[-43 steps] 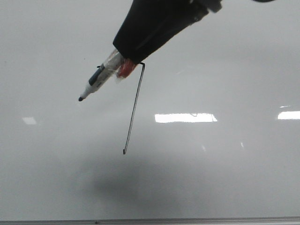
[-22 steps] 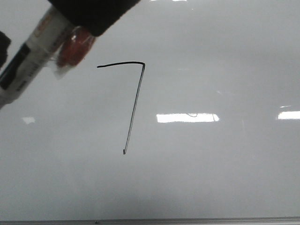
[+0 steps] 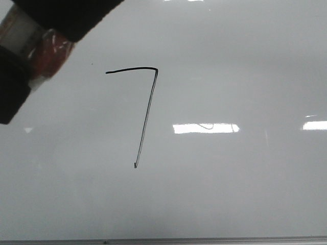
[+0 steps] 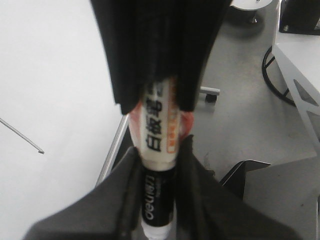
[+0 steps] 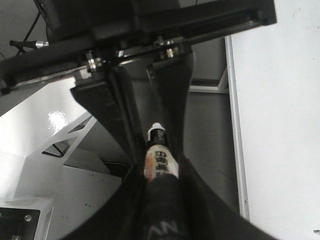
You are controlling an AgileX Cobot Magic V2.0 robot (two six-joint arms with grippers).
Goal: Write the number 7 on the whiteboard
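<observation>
The number 7 (image 3: pixel 145 118) is a thin black figure on the whiteboard (image 3: pixel 230 194): a short top bar and a long, fainter slanted downstroke. The end of its stroke shows in the left wrist view (image 4: pixel 22 135). My right gripper (image 3: pixel 48 48), with orange pads, is shut on the marker (image 3: pixel 18 30) at the top left, off the board. My left gripper (image 3: pixel 13 87) sits round the marker's tip end. In the left wrist view my left gripper (image 4: pixel 159 165) hugs the black section of the marker (image 4: pixel 160 135) on both sides. In the right wrist view my right gripper (image 5: pixel 160 180) grips the barrel (image 5: pixel 160 162).
The whiteboard's thin metal bottom edge (image 3: pixel 204 239) runs along the bottom of the front view. Bright rectangular reflections (image 3: pixel 204 128) lie on the board. Beside the board, the wrist views show grey floor (image 4: pixel 240 125) and white metal frame parts (image 4: pixel 300 75).
The right gripper has carried the marker up and to the left, off the board, uncovering the whole 7. The left gripper has come in from the left edge onto the marker's tip end.
</observation>
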